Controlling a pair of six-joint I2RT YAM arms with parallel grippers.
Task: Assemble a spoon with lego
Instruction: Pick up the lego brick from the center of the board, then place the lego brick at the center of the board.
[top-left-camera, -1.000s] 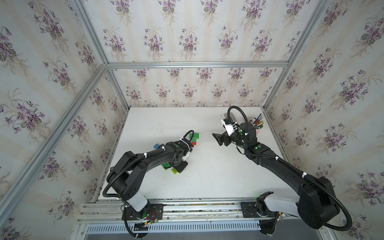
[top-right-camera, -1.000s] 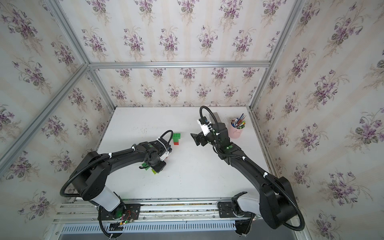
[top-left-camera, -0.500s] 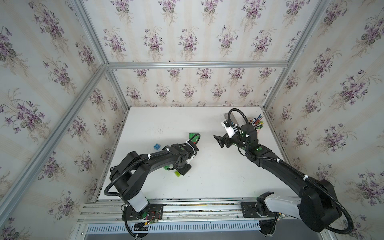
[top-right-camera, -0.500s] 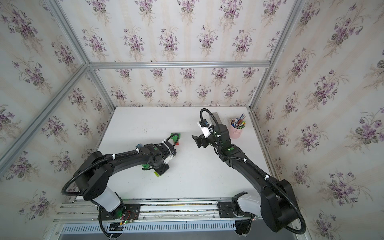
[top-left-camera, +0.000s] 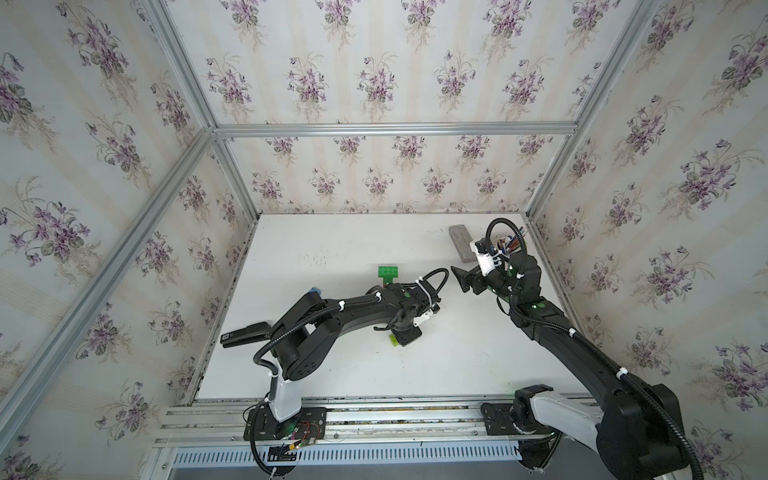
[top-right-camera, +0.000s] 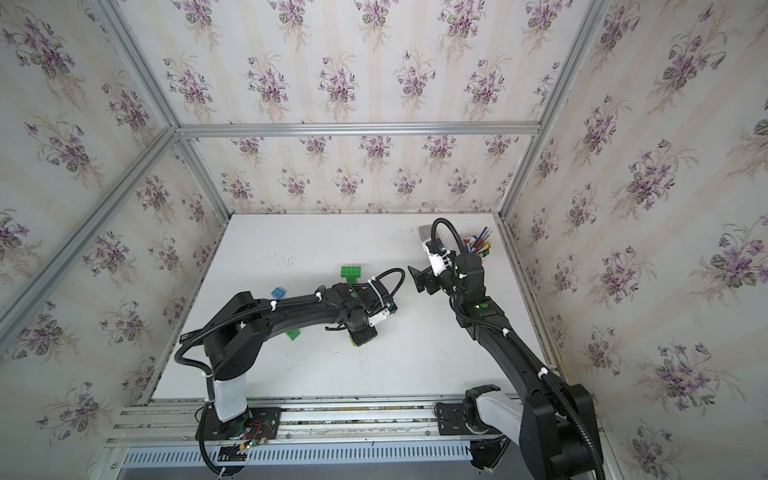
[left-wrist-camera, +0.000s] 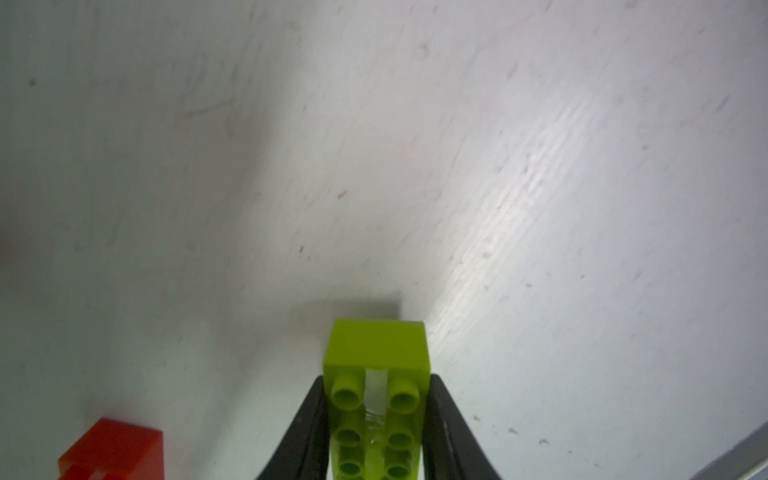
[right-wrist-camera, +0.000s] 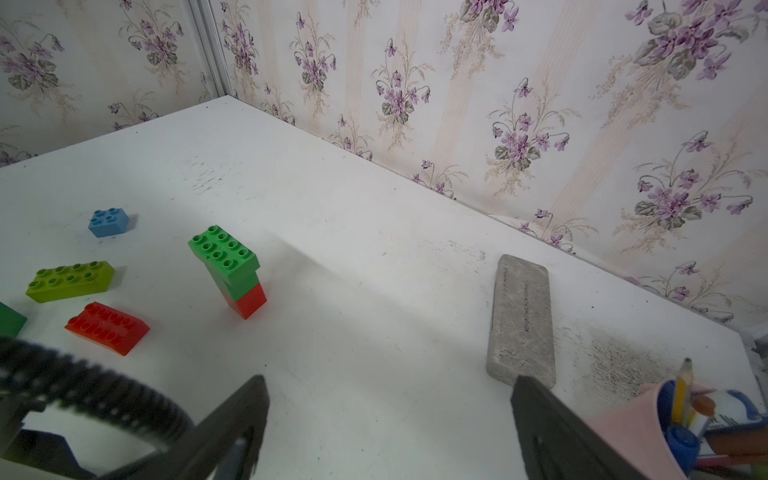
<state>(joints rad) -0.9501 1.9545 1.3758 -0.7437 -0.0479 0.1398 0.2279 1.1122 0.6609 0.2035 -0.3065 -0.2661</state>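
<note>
My left gripper (left-wrist-camera: 377, 380) is shut on a lime green lego brick (left-wrist-camera: 376, 353), studs up, low over the white table (top-left-camera: 457, 365); in both top views only a lime corner (top-left-camera: 392, 340) (top-right-camera: 353, 341) shows beside the gripper (top-left-camera: 405, 336). A partial spoon stem stands further back: a green brick (right-wrist-camera: 224, 251) (top-left-camera: 387, 272) (top-right-camera: 351, 272) on a green-and-red column. My right gripper (right-wrist-camera: 390, 382) (top-left-camera: 459, 279) (top-right-camera: 415, 279) hovers open and empty to the right of it. Loose lego lies on the table: lime (right-wrist-camera: 70, 280), red (right-wrist-camera: 108, 328), light blue (right-wrist-camera: 108, 221) (top-right-camera: 277, 293).
A grey rectangular block (right-wrist-camera: 521, 320) (top-left-camera: 461, 245) and a pink cup of pens (right-wrist-camera: 648, 432) (top-right-camera: 478, 245) stand at the back right. A green brick (top-right-camera: 294, 334) lies under the left arm. A red brick (left-wrist-camera: 112, 451) sits close beside the held one. A black device (top-left-camera: 245, 334) lies at the table's left edge.
My left gripper has closed on the lime brick and shifted to the right with it. The right arm has shifted to the right and stays open.
</note>
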